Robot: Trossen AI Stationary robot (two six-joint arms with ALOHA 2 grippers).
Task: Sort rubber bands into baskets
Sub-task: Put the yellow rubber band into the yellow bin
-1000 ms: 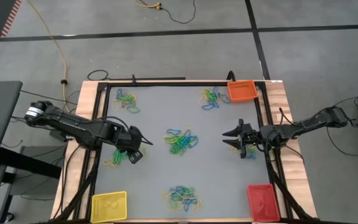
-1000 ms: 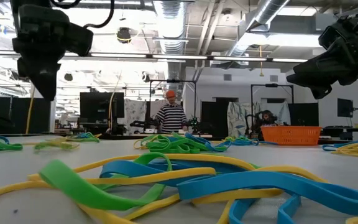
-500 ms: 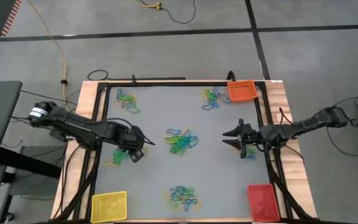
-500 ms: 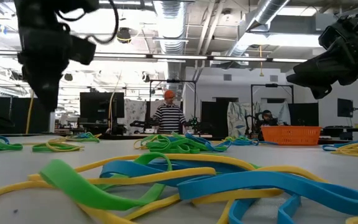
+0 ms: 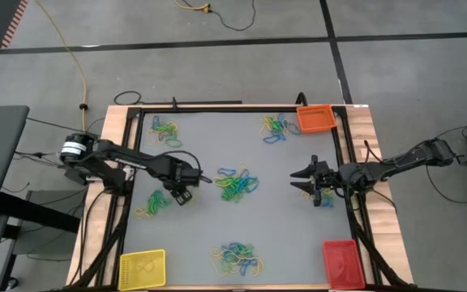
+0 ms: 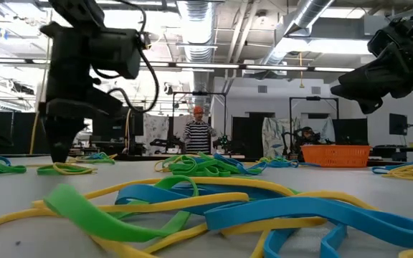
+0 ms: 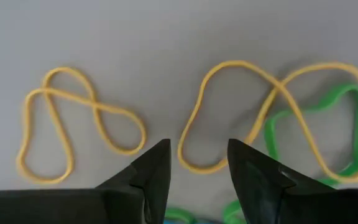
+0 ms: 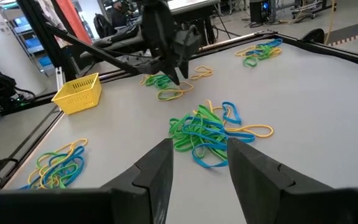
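On my far left sits the small yellow plastic basket [image 5: 142, 268], at the near-left corner of the grey table [image 5: 201, 223]. Just above it lies a loose cluster of yellow and green rubber bands [image 5: 150, 204], and my left claw [image 5: 186, 193] hangs right beside that cluster with its two fingers parted and nothing between them; the wrist camera shows twisted yellow bands and a green one [image 7: 347, 118] flat on the table just past the fingertips. Another small heap [image 5: 165, 131] lies at the far-left corner.

In the middle is the biggest pile of green, blue and yellow bands [image 5: 236, 183], with a further pile [image 5: 235, 257] at the near edge and one more [image 5: 274, 128] at the far edge, next to the orange plastic basket [image 5: 315, 119].

To the right, my right claw [image 5: 305, 180] hovers clear of the table (well apart from the middle pile it points toward), fingers spread and empty. The red plastic basket [image 5: 340, 263] sits at the near-right corner.
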